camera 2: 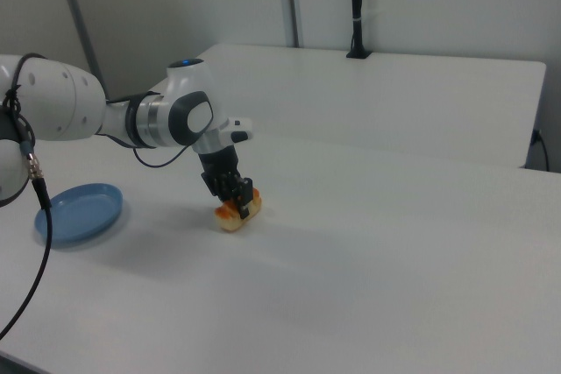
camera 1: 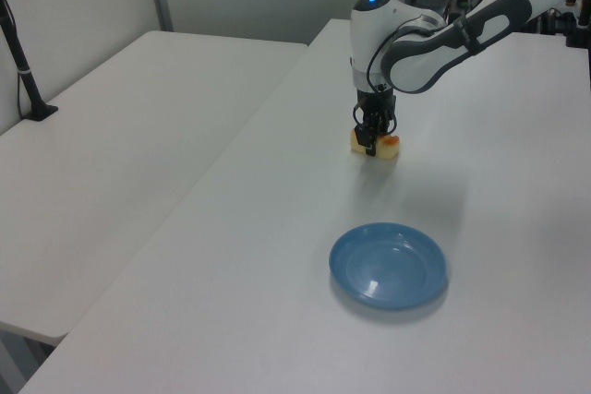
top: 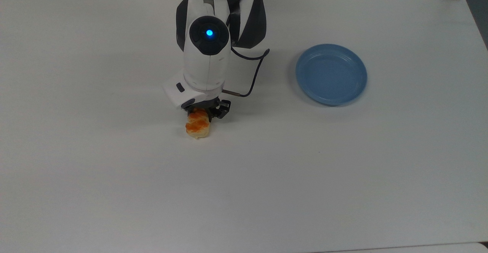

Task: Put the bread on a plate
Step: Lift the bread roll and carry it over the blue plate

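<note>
Here, jaws closing on bread (top: 197, 125) at its end nearer arm, gripper (top: 204, 112) pointing straight down. Bread rested on white table (top: 114, 188); contact hard to judge in right view, where bread (camera 2: 233, 214) looked slightly tilted. Plate (top: 331, 74) lay bare, well apart from bread, toward top view's right. In left view, plate (camera 1: 389, 265) sat nearer camera than gripper (camera 1: 374, 138).

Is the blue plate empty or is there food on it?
Empty. The plate is bare blue; the bread sits apart on the table.
</note>
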Motion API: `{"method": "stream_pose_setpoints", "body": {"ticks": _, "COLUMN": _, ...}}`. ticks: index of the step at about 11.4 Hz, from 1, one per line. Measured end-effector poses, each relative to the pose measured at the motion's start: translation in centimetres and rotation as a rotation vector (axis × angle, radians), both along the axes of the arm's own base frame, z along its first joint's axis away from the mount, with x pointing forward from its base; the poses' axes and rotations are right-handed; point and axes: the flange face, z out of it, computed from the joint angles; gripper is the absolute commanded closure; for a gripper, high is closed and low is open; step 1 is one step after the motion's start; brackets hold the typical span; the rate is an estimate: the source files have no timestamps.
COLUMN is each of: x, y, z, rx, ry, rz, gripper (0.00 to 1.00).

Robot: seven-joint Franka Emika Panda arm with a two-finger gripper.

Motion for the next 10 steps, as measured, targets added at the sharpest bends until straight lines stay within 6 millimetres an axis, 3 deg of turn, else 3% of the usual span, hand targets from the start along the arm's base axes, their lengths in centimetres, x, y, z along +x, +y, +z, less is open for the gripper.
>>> {"method": "stream_pose_setpoints", "body": {"ticks": 3, "x": -0.4, "y": 2.6, "z": 3.1, "rx": 0.021, "ry": -0.019, "rz": 0.023, "gripper": 0.56}}
{"method": "stream_pose_setpoints", "body": {"ticks": 5, "x": -1.5, "y": 5.1, "z": 6.4, "rx": 0.034, "ry": -0.004, "rz": 0.055, "gripper": 0.56}}
{"method": "stream_pose_setpoints", "body": {"ticks": 7, "x": -3.2, "y": 9.7, "z": 9.2, "rx": 0.054, "ry": 0.02, "rz": 0.12, "gripper": 0.56}}
{"method": "stream_pose_setpoints", "body": {"ticks": 10, "x": -5.5, "y": 17.1, "z": 10.3, "rx": 0.089, "ry": 0.034, "rz": 0.183, "gripper": 0.55}}
